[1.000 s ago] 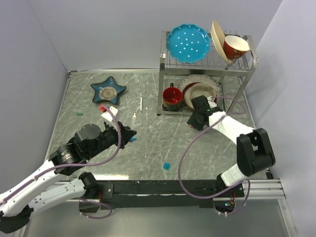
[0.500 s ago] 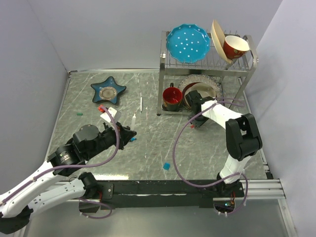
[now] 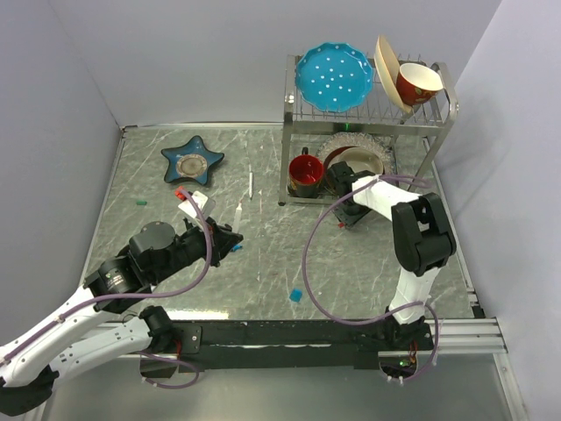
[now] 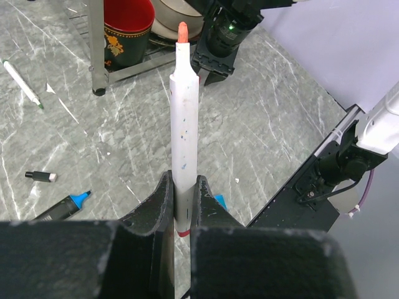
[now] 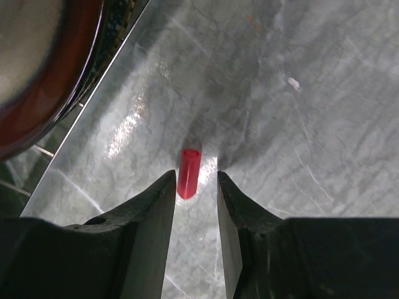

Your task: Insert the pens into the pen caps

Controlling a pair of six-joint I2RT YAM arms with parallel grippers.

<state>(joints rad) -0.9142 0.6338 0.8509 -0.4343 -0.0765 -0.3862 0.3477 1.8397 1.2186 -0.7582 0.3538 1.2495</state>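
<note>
My left gripper (image 4: 181,193) is shut on a white pen (image 4: 184,118) with an orange-red tip, held pointing away from the wrist; it shows at centre-left in the top view (image 3: 223,239). My right gripper (image 5: 194,180) is open, pointing down by the dish rack's front (image 3: 349,210). A small red cap (image 5: 189,173) lies on the table just ahead of its fingertips, nearer the left finger and touching neither. A black marker with a blue end (image 4: 62,205), a small black cap (image 4: 40,176), a thin white pen (image 4: 22,84) and a blue cap (image 3: 297,295) lie on the table.
A metal dish rack (image 3: 434,132) with plates, bowls and a red mug (image 3: 305,171) stands at the back right. A blue star-shaped dish (image 3: 192,159) sits at the back left. A teal cap (image 3: 140,203) lies on the table.
My right arm has folded in, lowering its gripper a little at the dish rack's front. My left arm with the white pen has barely moved.
</note>
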